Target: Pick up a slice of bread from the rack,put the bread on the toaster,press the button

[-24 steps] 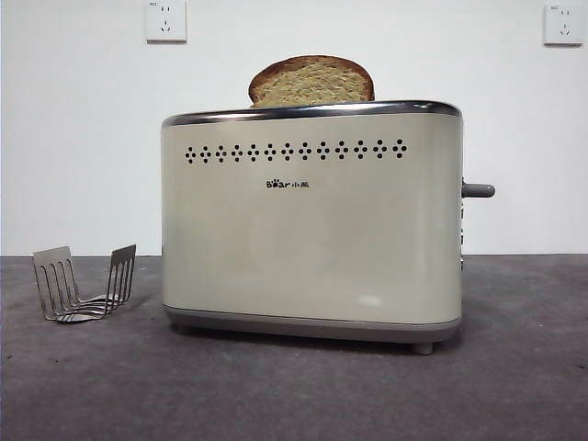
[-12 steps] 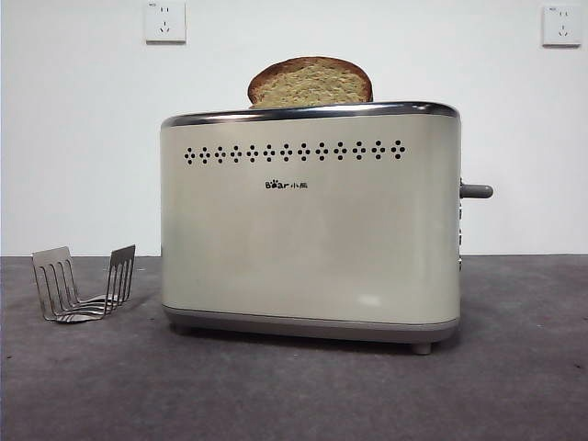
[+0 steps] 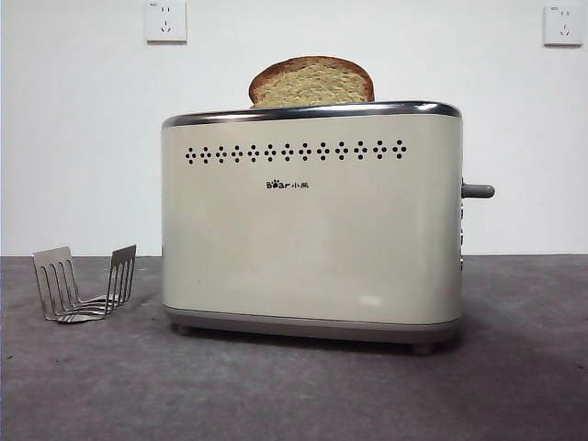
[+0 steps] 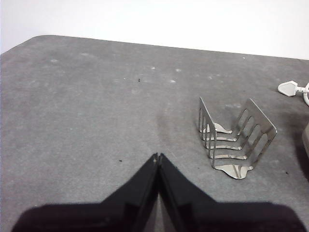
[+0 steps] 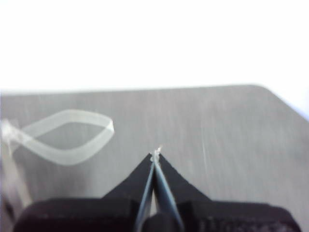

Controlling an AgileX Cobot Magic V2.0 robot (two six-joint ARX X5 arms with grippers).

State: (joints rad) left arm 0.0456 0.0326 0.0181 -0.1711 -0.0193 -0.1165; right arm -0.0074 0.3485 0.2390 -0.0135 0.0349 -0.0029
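Bread, one thick wholemeal slice (image 3: 311, 83), is standing upright in the top of the toaster (image 3: 312, 239), its rounded brown crust rising above the chrome rim. Nearest in the front view is the grey table (image 3: 294, 395), its bare surface running up to the toaster's grey base. The toaster is sitting broadside near the middle of the table, with a row of dotted vent holes and a "Bear" logo on its cream face. The grey lever button (image 3: 479, 191) is sticking out level from the toaster's narrow side, high up. The wire toast rack (image 3: 84, 283) is sitting on the table beside the toaster's other end, apart from it, with nothing in its slots. Behind everything is a white wall carrying two sockets (image 3: 165, 20).

No arm is showing in the front view. The left gripper (image 4: 157, 156) is hanging over bare table near the rack (image 4: 236, 139), its jaws pressed together. The right gripper (image 5: 156, 155) is hanging over bare table too, jaws likewise pressed together, with a pale looped cable (image 5: 67, 136) lying blurred nearby.
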